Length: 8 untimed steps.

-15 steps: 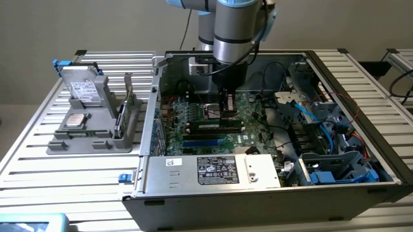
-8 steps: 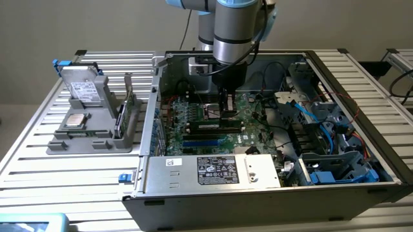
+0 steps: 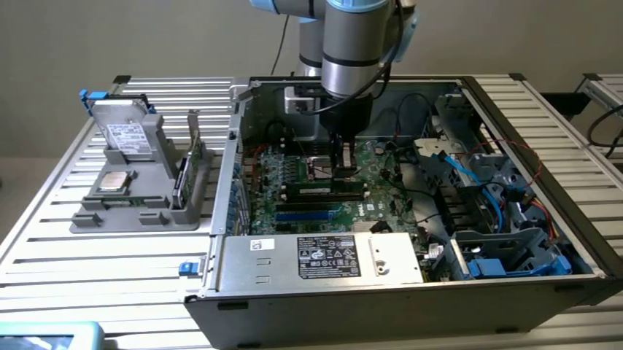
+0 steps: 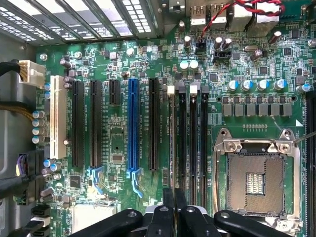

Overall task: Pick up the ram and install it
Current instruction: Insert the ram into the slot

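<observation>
Now fingers [image 4: 169, 200] pressed together — low over motherboard slots [image 4: 191, 138]; ram [image 3: 326, 191] possibly seated.

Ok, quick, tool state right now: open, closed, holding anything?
Tool: closed, above the motherboard next to the long black slots; whether anything is pinched in it cannot be told.

The motherboard [image 4: 116, 140] is showing a glossy green surface, its blue slot [image 4: 132, 126] and black slots [image 4: 95, 123] are looking like smooth plastic, the CPU socket frame [image 4: 256, 146] is gleaming as bare polished metal, the gripper [image 4: 174, 193] is looking matt black, and the slatted table [image 3: 58, 248] is shining as ribbed silvery metal
</observation>
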Each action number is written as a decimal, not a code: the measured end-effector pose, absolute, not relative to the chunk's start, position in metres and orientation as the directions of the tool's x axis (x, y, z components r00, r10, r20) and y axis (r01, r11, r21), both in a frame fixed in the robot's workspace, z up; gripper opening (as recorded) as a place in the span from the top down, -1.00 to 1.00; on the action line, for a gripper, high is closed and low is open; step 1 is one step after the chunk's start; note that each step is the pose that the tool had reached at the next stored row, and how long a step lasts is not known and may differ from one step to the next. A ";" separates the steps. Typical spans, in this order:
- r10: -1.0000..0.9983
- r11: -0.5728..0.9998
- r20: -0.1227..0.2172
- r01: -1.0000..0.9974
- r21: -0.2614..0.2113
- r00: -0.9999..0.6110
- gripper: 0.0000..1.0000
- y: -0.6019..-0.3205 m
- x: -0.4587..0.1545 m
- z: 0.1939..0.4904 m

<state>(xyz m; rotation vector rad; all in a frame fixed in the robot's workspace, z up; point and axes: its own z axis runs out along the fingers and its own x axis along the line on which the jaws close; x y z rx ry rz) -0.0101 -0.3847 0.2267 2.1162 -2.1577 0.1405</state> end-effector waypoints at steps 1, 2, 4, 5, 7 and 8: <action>-0.989 0.021 0.147 -1.000 0.015 -0.018 0.76 -0.385 -0.010 0.226; -0.989 0.021 0.147 -1.000 0.015 -0.018 0.76 -0.385 -0.010 0.226; -0.989 0.021 0.147 -1.000 0.015 -0.018 0.76 -0.385 -0.010 0.226; -0.989 0.021 0.147 -1.000 0.015 -0.018 0.76 -0.385 -0.010 0.225; -0.989 0.021 0.147 -1.000 0.015 -0.018 0.76 -0.385 -0.010 0.225; -0.989 0.020 0.147 -1.000 0.015 -0.018 0.76 -0.385 -0.010 0.225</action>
